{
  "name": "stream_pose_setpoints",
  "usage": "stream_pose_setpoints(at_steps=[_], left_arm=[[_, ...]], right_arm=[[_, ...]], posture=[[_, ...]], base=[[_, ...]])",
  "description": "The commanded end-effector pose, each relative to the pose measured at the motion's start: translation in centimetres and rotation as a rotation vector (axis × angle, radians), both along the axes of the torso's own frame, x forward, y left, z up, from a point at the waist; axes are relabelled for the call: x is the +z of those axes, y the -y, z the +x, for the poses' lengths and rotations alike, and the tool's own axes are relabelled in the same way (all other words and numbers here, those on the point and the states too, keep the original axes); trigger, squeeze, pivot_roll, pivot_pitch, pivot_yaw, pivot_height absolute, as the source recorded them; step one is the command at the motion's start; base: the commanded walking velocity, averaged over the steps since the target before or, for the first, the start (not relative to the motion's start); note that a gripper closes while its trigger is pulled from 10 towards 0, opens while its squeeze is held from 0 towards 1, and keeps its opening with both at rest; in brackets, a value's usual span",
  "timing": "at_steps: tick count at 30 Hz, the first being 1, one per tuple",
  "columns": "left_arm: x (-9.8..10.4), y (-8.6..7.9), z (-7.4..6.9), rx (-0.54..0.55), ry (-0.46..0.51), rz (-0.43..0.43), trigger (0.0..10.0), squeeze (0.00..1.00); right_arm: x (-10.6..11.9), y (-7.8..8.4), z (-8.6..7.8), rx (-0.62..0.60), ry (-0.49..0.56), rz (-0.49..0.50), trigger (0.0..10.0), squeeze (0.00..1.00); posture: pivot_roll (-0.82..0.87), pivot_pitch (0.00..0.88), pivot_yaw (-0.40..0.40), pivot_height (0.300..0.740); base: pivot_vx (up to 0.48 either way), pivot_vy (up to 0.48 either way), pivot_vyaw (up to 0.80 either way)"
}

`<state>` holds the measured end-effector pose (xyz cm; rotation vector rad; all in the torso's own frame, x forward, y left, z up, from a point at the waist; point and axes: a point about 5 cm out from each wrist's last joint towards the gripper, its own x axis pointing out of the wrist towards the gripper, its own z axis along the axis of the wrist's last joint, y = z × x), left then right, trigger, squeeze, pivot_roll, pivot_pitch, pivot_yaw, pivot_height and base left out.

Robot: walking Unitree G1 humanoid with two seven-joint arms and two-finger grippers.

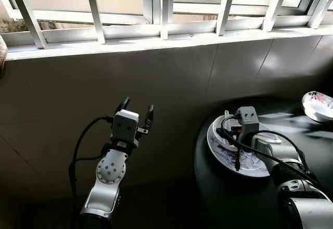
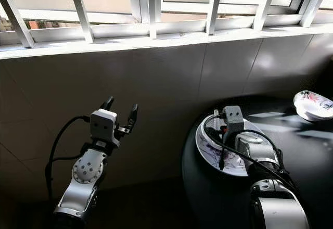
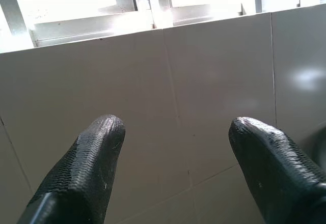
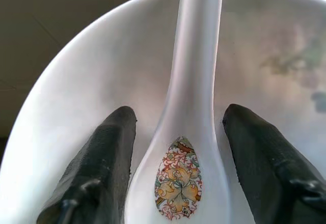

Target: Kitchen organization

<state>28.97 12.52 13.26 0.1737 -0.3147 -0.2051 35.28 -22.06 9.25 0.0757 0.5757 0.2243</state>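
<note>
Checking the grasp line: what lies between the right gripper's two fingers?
A white spoon with a floral bowl, lying in the bowl on the plate, sits between the open fingers in the right wrist view.

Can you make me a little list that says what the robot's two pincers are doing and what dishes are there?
Place: dark round table under a barred window
Right pincer: open, lowered into the white bowl on the plate, one finger on each side of a white ceramic spoon
Spoon: lies in the bowl on the plate, flower pattern in its bowl
Left pincer: open, raised toward the tiled wall, holding nothing
Other dish: floral bowl on the table's right side

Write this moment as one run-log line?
right gripper: open, straddling spoon in bowl | left gripper: open, raised, facing tiled wall | other bowl: untouched
</note>
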Motion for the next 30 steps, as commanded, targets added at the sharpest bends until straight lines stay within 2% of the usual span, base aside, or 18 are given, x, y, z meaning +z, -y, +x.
stream_pose_setpoints(at_steps=[1,8,9,10,11,16,22,30], left_arm=[[-0.1,0.2,0.0,-0.002,0.003,0.008,10.0,0.0],[-0.2,0.1,-0.1,0.007,0.0,0.009,10.0,0.0],[-0.2,0.1,0.0,0.007,0.0,0.009,10.0,0.0],[-0.2,0.1,0.0,0.008,0.0,0.009,10.0,0.0],[-0.2,0.1,0.0,0.009,0.0,0.009,10.0,0.0],[-0.3,0.1,0.0,0.01,-0.004,0.009,10.0,0.0],[-0.4,0.0,-0.1,0.01,-0.008,0.013,10.0,0.0],[-0.4,-0.1,-0.1,0.007,-0.01,0.018,10.0,0.0]], right_arm=[[0.4,0.7,0.2,-0.027,-0.004,0.019,10.0,0.0],[0.3,1.1,0.3,-0.033,-0.012,0.028,10.0,0.0],[0.4,1.0,0.3,-0.033,-0.007,0.034,8.4,0.0],[0.5,1.0,0.4,-0.037,0.002,0.041,2.4,0.0],[0.6,1.1,0.5,-0.05,0.016,0.048,0.0,0.0],[1.6,1.1,1.1,-0.069,0.09,0.074,0.0,0.0],[2.0,0.8,1.4,-0.093,0.132,0.123,0.0,0.0],[2.6,-0.5,1.5,-0.06,0.207,0.143,0.0,0.0]], posture=[[0.07,0.0,-0.044,0.74],[0.07,0.0,-0.047,0.74],[0.07,0.0,-0.047,0.74],[0.07,0.0,-0.047,0.74],[0.07,0.0,-0.047,0.74],[0.07,0.0,-0.046,0.74],[0.07,0.0,-0.039,0.74],[0.07,0.0,-0.033,0.74]], base=[[0.0,0.0,0.0],[0.0,0.0,0.0],[0.0,0.0,0.0],[0.0,0.0,0.0],[0.0,0.0,0.0],[0.0,0.0,0.0],[0.0,0.0,0.0],[0.0,0.0,0.0]])
